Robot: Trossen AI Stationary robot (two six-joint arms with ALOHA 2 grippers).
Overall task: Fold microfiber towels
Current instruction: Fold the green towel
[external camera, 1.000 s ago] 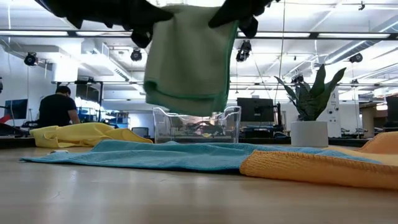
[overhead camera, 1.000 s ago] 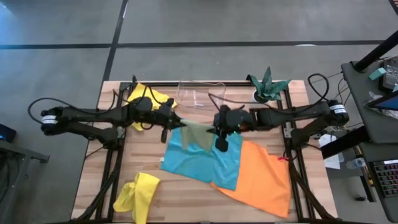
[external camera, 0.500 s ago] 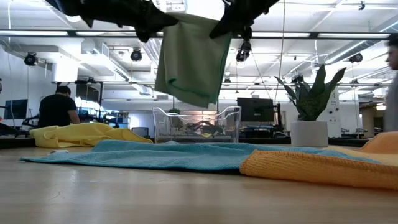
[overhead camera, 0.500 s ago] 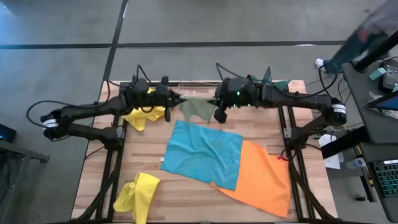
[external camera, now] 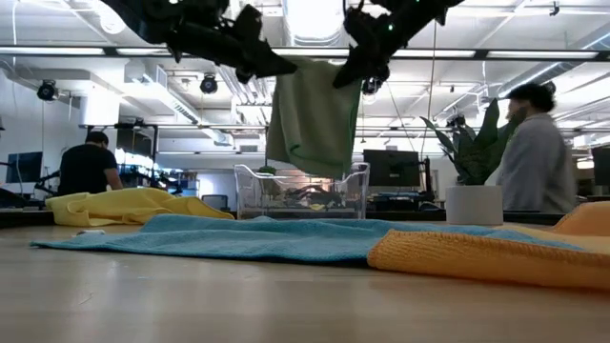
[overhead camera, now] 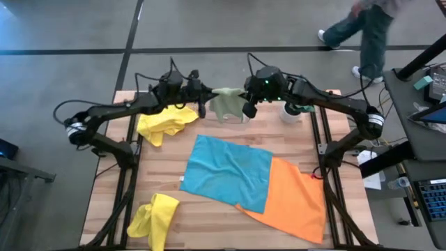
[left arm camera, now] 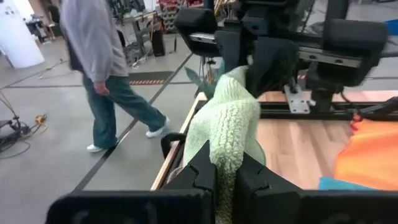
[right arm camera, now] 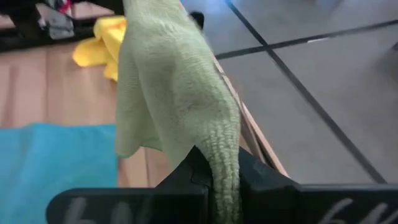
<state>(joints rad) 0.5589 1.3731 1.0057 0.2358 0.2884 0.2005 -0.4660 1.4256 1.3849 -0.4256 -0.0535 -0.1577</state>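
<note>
Table (overhead camera: 160, 178): green towel (overhead camera: 226, 102) hangs pinched between both grippers' fingers.

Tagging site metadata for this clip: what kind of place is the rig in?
Probably a robotics lab or open workshop: exposed ceiling ducts and track lights, a polished concrete floor, and desks with monitors behind the wooden table.

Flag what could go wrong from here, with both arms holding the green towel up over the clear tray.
1. The green towel hangs folded from the left gripper and right gripper, each pinching just a top corner; a slip could undo the fold.
2. Its hem dangles right at the clear tray rim, so lowering may snag or land it crooked.
3. A person walks close behind the table's far edge.
</note>
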